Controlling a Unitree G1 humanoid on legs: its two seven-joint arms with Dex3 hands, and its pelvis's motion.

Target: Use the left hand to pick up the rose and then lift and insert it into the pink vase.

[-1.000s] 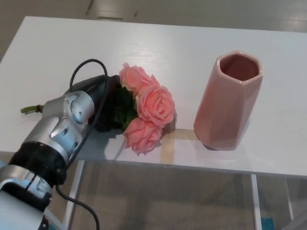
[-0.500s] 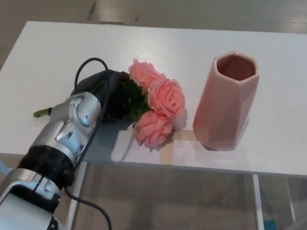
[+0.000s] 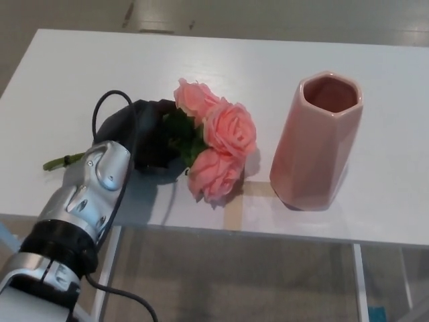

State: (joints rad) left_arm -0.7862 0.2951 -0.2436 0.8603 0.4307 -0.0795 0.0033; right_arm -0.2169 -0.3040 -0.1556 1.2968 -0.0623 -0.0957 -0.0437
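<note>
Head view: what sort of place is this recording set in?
Probably an indoor test room, not a home: a bare white table holding only a pink vase and roses, with plain pale floor around it.

The left hand point(image 3: 144, 137) hides most of the rose point(image 3: 218, 137) stem; only the green stem end point(image 3: 62, 162) shows past the wrist. The fingers are wrapped among dark leaves and cannot be told apart. The bottom edge cuts off the left forearm. The tabletop point(image 3: 87, 74) runs out at the left and right edges. The pink vase point(image 3: 315, 144) interior is shadowed, its depth unreadable.
</note>
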